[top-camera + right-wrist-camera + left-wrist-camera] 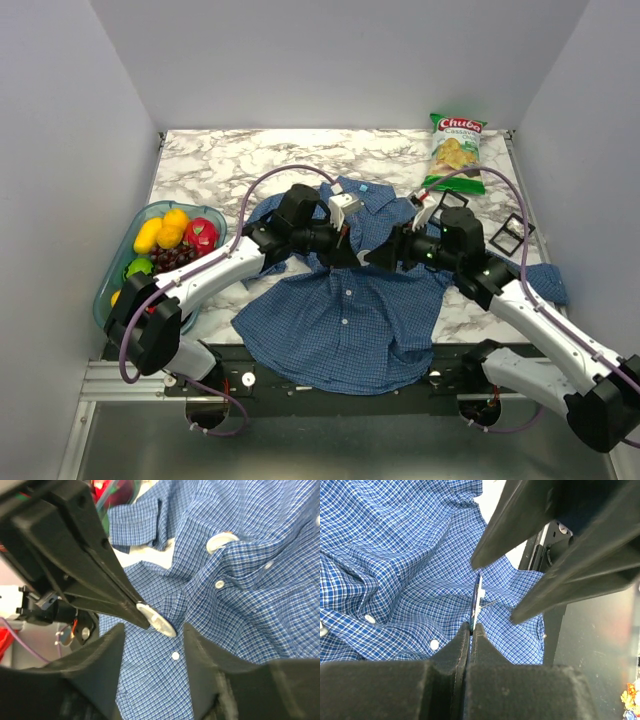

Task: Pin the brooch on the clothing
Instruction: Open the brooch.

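The clothing (340, 330), a blue checked shirt with white buttons, lies spread at the near middle of the marble table. My left gripper (471, 627) is shut on the brooch (476, 597), a thin disc that shows edge-on there. In the right wrist view the brooch (157, 620) is a white disc held in the air over the shirt (260, 605), just above a button. My right gripper (153, 628) stands open, one finger on each side of the brooch without touching it. Both grippers meet tip to tip over the shirt's chest, left (352, 255) and right (376, 257).
A clear bowl (112, 285) of fruit stands at the left edge. A bag of chips (455, 150) lies at the back right, with black frames (505, 235) near the right edge. Another white round piece (220, 541) sits on the shirt near the collar.
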`<state>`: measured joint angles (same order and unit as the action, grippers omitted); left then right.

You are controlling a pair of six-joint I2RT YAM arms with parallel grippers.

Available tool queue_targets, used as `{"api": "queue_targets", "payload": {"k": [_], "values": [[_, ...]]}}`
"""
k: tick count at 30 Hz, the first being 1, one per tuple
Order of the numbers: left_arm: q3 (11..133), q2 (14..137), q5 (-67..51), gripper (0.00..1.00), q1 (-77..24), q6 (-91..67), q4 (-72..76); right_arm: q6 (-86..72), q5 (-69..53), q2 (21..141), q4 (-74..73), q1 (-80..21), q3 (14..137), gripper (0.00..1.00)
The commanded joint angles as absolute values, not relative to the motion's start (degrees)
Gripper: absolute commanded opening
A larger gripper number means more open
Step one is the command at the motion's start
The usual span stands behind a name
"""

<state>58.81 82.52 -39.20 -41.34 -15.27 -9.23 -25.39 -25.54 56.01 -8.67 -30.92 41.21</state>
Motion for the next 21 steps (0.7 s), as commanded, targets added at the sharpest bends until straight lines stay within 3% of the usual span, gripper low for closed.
{"api": "queue_targets", "payload": {"k": [1, 4, 12, 21], "values": [[59.24, 82.35, -40.17, 0.00, -40.26, -16.61, -8.53, -23.38, -19.78, 50.90, -12.20, -31.03, 44.47, 0.66], [59.06, 81.91, -39.38, 0.00, -39.20, -17.14, -8.26, -22.15, -16.71, 47.65, -15.19, -30.67, 46.05, 0.71], [59.59, 79.29, -29.90, 0.00, -38.94, -14.60, -12.03, -21.62, -7.22, 44.47, -19.34, -30.41, 47.29, 0.73], [60.47, 76.20, 3.82, 0.00, -45.17, -6.42, -23.02, -22.15, -7.91, 47.29, -17.94, -30.50, 43.07, 0.72]]}}
